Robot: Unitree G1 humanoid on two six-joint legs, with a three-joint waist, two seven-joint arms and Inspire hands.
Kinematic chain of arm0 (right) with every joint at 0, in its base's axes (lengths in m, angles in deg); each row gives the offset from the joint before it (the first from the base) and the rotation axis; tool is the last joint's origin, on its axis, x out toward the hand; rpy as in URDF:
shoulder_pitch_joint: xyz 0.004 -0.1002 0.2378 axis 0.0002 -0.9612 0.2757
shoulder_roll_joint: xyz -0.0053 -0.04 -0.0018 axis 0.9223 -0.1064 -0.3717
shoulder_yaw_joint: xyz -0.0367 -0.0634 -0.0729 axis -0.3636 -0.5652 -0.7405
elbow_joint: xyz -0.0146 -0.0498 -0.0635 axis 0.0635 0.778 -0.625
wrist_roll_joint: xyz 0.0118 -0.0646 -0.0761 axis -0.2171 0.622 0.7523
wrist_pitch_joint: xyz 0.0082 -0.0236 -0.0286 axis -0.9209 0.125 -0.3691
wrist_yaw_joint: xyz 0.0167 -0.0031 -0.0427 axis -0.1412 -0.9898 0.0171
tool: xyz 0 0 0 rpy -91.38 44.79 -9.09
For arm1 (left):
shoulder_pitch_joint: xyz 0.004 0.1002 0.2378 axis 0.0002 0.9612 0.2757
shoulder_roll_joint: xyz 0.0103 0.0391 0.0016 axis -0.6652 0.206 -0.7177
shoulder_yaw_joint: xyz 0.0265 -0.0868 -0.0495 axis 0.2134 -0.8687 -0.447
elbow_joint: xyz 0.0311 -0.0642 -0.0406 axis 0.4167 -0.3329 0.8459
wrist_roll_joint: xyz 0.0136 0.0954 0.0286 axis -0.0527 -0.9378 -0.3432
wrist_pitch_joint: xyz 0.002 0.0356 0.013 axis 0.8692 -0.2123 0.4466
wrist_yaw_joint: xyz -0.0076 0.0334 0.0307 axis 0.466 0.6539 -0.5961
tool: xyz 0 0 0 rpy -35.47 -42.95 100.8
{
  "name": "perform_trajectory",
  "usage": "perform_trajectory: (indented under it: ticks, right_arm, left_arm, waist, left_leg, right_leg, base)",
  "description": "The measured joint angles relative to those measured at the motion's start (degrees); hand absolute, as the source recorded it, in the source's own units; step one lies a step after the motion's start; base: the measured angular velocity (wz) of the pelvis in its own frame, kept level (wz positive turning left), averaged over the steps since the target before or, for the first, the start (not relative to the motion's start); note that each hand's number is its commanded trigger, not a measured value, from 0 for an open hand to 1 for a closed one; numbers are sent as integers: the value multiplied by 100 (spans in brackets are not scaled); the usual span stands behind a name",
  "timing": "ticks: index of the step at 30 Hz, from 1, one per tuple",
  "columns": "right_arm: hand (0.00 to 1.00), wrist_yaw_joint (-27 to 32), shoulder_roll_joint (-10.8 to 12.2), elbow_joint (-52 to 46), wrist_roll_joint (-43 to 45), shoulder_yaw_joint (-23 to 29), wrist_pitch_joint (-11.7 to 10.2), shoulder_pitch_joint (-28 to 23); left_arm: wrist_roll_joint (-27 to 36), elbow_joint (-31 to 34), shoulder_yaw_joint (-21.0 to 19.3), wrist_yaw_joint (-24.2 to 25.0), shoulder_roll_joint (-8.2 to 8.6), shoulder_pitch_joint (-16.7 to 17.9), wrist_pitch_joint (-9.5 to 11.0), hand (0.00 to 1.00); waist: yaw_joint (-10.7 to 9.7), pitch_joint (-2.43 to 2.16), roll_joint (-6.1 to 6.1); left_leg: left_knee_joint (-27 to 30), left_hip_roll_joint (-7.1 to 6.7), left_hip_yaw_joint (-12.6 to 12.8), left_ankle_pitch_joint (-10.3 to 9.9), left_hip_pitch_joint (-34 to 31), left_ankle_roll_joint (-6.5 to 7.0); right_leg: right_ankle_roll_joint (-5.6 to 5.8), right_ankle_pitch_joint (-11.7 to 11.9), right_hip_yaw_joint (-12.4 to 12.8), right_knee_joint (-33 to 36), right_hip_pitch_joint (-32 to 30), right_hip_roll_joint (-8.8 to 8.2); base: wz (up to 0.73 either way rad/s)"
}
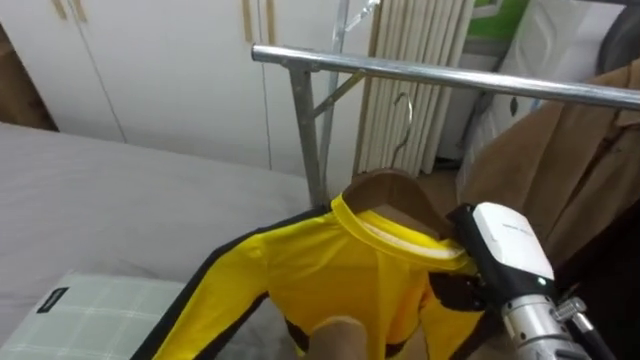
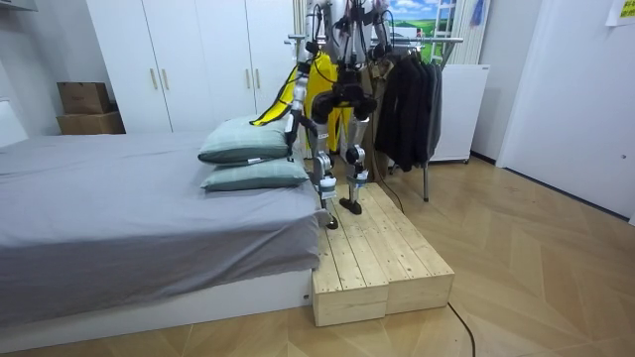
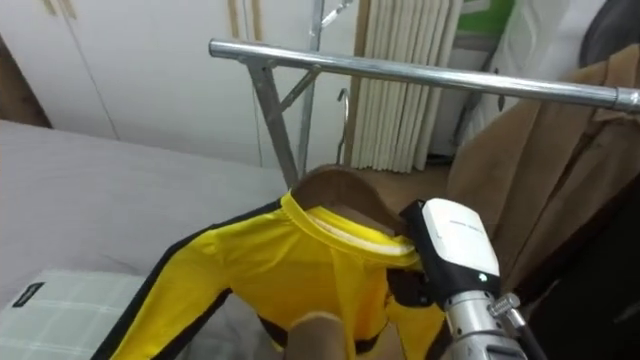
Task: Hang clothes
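Shirt on hanger below rail, right robot hand alongside.

Right hand: fingers closed on the yellow garment beside the collar.
Yellow garment: lower body and sleeve are cut off by the bottom edge.
Wooden hanger: the neck and wire hook show above the collar; its arms lie under the cloth.
Pale tan rounded shape: cropped at the bottom edge, not identifiable.
Rail and brown coat: both run out past the right edge.
Checked pillow: cropped at the lower left corner.
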Motion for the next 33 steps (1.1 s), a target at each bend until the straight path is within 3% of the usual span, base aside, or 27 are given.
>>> perform_trajectory:
  ticks: [3, 9, 16, 24, 33]
  right_arm:
    - [100, 0, -2, -3, -51, 23, 2, -1]
    - [100, 39, -44, -15, -158, 141, -6, 87]
    - [100, 43, -67, -43, -409, 215, -16, 88]
    - [100, 55, -91, -52, -713, 655, -68, 63]
    - [100, 129, -113, -67, -662, 833, -62, 64]
  left_arm:
    - [-21, -8, -129, 0, 0, 55, -4, 0]
    - [-274, -7, -179, 1, 1, 124, -5, 0]
    - [-619, -3, -465, -20, -3, 123, -6, 0]
    - [-656, -6, -850, -113, 3, 198, -6, 0]
    - [-650, -1, -892, -125, 7, 229, -6, 0]
  waist:
    - [62, -6, -14]
    - [39, -14, -65]
    - [-58, -22, -135]
    - [-124, -23, -207]
    - [-145, -24, -209]
  left_leg:
    - [-178, -13, 125, 38, 101, -57]
    - [-374, -11, 115, 86, 189, -120]
    - [-387, -13, -159, 86, 194, -121]
    - [-458, -14, -152, 84, 333, -123]
    - [-452, -9, -172, 84, 365, -123]
  right_leg:
    - [-39, 24, 167, -3, -27, 82]
    - [-81, -3, 272, -24, 25, 179]
    - [-119, 25, 256, -207, 158, 208]
    - [-119, 32, 280, -283, 281, 223]
    - [-120, 31, 281, -275, 321, 234]
  base:
    - [-32]
    - [-7]
    - [7]
    - [-1]
    - [0]
